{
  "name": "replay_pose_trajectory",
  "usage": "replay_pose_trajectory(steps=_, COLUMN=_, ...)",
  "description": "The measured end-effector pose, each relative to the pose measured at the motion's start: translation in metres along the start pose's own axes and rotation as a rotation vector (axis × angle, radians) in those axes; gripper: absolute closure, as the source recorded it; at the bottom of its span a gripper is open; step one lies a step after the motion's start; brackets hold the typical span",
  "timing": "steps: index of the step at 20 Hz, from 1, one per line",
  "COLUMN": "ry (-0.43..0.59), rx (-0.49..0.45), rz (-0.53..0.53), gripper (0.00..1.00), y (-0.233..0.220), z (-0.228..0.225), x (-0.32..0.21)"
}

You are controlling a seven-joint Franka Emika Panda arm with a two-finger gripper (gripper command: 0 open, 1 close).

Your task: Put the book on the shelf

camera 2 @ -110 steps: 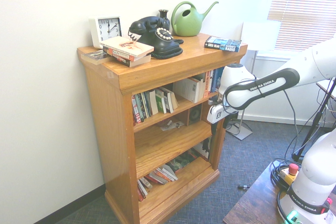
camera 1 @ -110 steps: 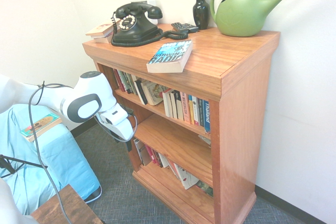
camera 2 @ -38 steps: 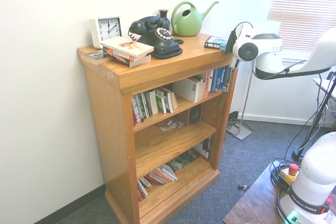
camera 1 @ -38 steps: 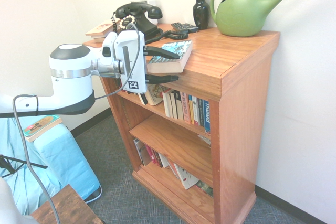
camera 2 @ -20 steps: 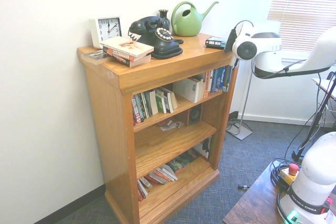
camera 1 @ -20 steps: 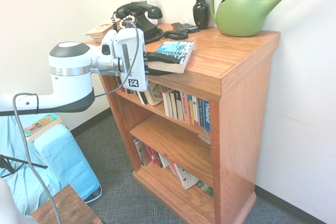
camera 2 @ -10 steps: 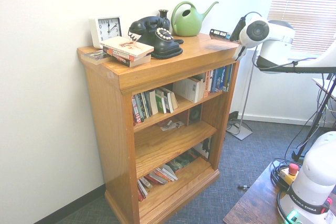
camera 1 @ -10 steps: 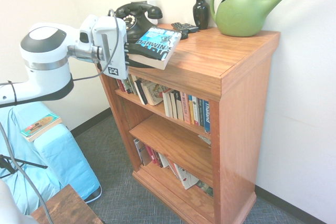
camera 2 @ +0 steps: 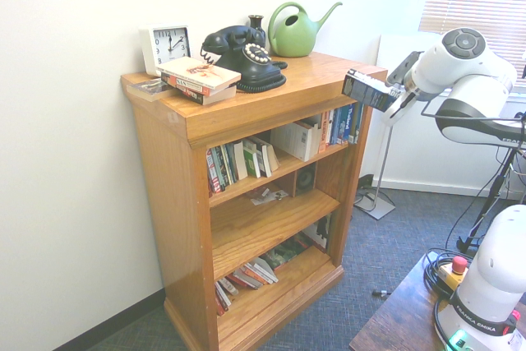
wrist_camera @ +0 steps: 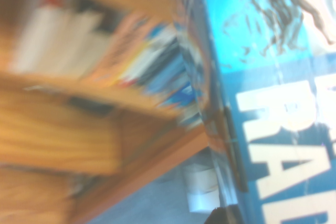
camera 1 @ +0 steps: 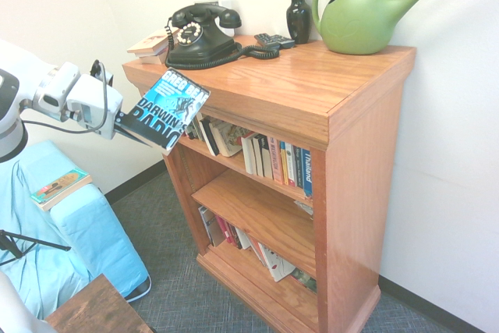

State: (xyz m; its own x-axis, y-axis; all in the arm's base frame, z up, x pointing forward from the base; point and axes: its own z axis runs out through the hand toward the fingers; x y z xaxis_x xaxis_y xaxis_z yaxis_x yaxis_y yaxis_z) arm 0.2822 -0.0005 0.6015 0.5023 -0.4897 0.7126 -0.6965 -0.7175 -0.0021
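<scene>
While the gripper (camera 1: 129,121) held it tilted before the bookcase (camera 1: 366,169), the book (camera 1: 168,108) showed a dark-blue and bright-cyan cover with large pale lettering.

A dark-blue and cyan paperback (camera 1: 166,108) with white lettering; a green watering can (camera 1: 359,17); an orange-brown bookcase (camera 1: 362,185).
</scene>
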Motion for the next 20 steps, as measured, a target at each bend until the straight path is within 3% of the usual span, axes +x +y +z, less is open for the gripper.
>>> replay_pose_trajectory(steps=5, ry=-0.129, rx=0.047, rz=0.021, gripper=1.00, y=0.000, z=0.017, x=-0.061)
replay_pose_trajectory(steps=10, ry=-0.171, rx=0.082, rz=-0.003, gripper=1.00, y=-0.021, z=0.037, x=-0.067)
replay_pose_trajectory(steps=20, ry=-0.251, rx=0.158, rz=-0.022, gripper=1.00, y=-0.080, z=0.136, x=-0.088)
